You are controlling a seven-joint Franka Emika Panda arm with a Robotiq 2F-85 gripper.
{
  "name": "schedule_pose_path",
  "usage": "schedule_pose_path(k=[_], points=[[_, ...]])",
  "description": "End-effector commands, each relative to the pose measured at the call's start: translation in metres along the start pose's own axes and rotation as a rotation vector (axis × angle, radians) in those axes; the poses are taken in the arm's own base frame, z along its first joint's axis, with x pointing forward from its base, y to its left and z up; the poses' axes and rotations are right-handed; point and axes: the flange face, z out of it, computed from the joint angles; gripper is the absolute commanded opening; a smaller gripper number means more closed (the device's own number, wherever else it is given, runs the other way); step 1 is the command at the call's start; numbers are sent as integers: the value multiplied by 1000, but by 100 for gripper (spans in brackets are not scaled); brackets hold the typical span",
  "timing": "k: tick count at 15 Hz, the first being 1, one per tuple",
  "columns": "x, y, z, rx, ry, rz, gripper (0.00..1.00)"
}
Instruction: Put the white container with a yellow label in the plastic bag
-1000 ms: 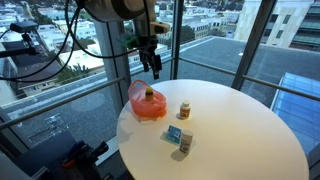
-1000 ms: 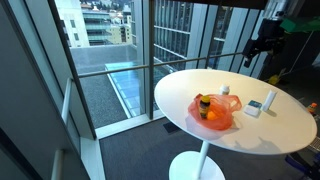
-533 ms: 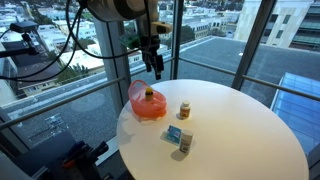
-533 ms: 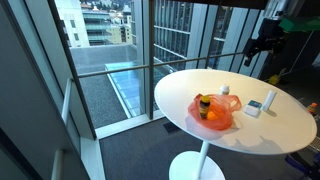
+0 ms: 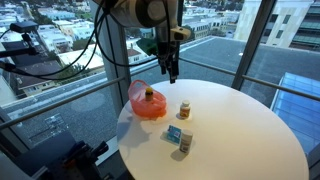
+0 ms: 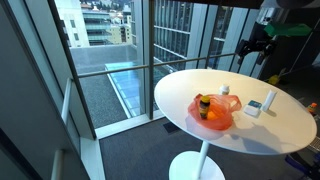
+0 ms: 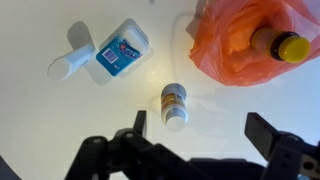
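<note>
The white container with a yellow label (image 7: 175,105) stands on the round white table (image 5: 240,125), small in both exterior views (image 5: 184,110) (image 6: 225,91). The orange plastic bag (image 5: 147,104) (image 6: 213,113) lies next to it, with a yellow-capped bottle (image 7: 281,45) inside. In the wrist view the bag (image 7: 235,45) is at the upper right. My gripper (image 7: 203,130) is open and empty, high above the table (image 5: 172,70) (image 6: 250,50). The container sits just inside one finger (image 7: 138,125), below the camera.
A white box with a blue label (image 7: 122,52) (image 5: 175,134) and a white bottle (image 7: 70,65) (image 5: 186,144) are near the table's middle. Glass walls and a railing (image 5: 60,95) stand behind the table.
The arm has swung from beside the bag towards the table's middle, and now hangs above the container. The objects have not moved.
</note>
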Motion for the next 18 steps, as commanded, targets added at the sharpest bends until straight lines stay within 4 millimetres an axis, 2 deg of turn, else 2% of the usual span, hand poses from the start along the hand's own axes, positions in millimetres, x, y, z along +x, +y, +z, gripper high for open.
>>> schedule_pose_path(k=[1,5,8,12,18], points=[[41,1,20,22,-6,22,100],[73,2,50,-8,-33,-9,100],[89,2,72,-28,-47,-53,100],[101,0,99,-48,-67,-108,100],[108,-4,137,-53,-81,-155,100]])
